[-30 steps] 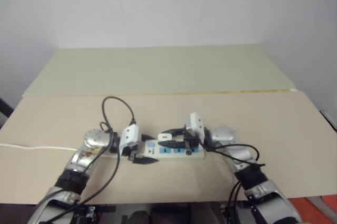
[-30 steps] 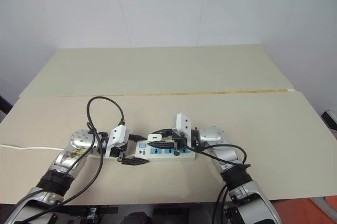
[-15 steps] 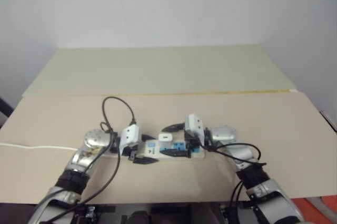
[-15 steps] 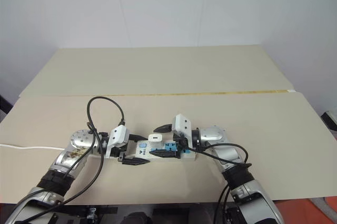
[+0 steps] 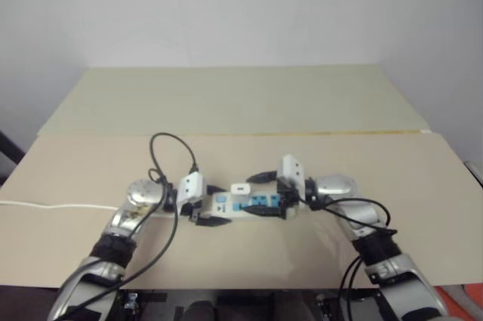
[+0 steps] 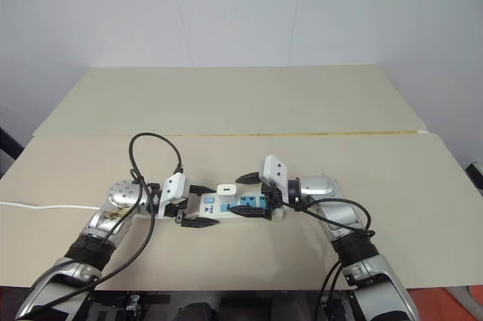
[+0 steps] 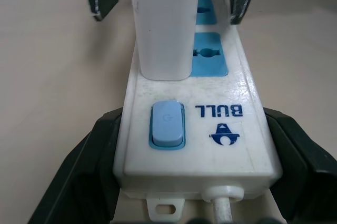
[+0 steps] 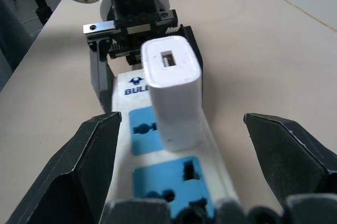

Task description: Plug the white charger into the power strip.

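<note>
The white charger (image 6: pixel 224 189) stands upright in the outlet nearest the blue switch of the power strip (image 6: pixel 243 206), its base flush against the strip's face (image 7: pixel 210 145). My left gripper (image 6: pixel 198 206) is shut on the strip's switch end, with a black finger (image 7: pixel 84 182) pressed to each long side. My right gripper (image 6: pixel 250 195) is open over the middle of the strip. Its fingers (image 8: pixel 95 150) are spread wide on either side of the charger (image 8: pixel 172 89) and touch nothing.
The strip's thin white cord (image 6: pixel 45 205) runs off towards the table's left edge. A black cable (image 6: pixel 155 147) loops up over my left wrist. A second, paler table (image 6: pixel 226 98) adjoins the far side, in front of a white wall.
My right gripper has opened, let go of the charger and drawn back a little to the right. The charger stays standing in the strip. My left gripper keeps its hold.
</note>
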